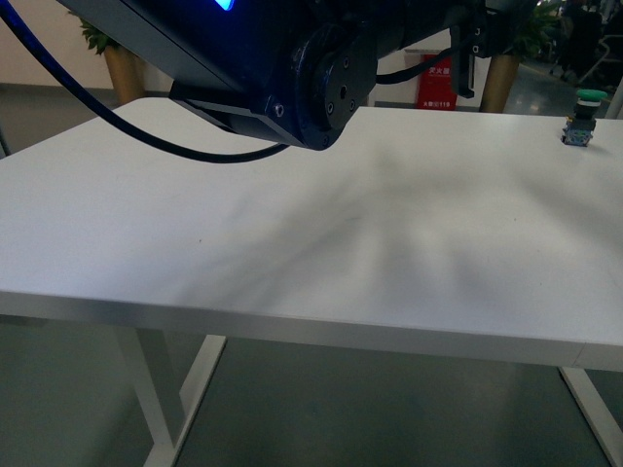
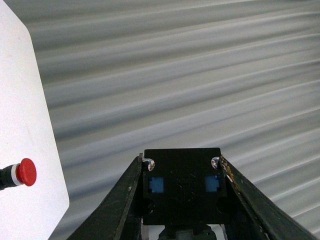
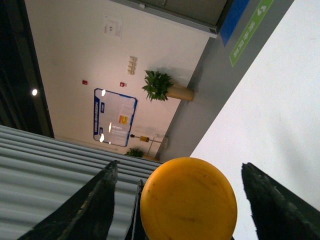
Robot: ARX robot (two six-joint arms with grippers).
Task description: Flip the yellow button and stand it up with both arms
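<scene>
Here, a white table (image 1: 292, 224) fills the front view under dim light, with soft shadows across it and a grey floor beneath. A dark robot arm (image 1: 302, 78) and a black cable (image 1: 117, 126) hang over it from 12 o'clock. At 2 o'clock on the tabletop a green-capped switch (image 1: 582, 117) stands alone near the far edge. Behind the table, at 11 and 1 o'clock, tan pots (image 1: 125, 73) hold leafy plants, and a red sign (image 1: 438, 83) stands between them. The left wrist view shows a red-capped switch (image 2: 22, 173) on the table near its corner, against a ribbed grey surface. The yellow button (image 3: 187, 200) is off the table, between the two grippers. The left gripper (image 2: 182, 159) is closed on its boxy black base, one finger against each side, and the base's flat face with two blue squares is turned to that wrist's camera. The round yellow cap faces the right wrist camera, so the long axis runs toward that camera; its tilt to the table I cannot tell. The right gripper (image 3: 180, 165) is spread wide around the cap, its fingers (image 3: 100, 205) clear of it.
</scene>
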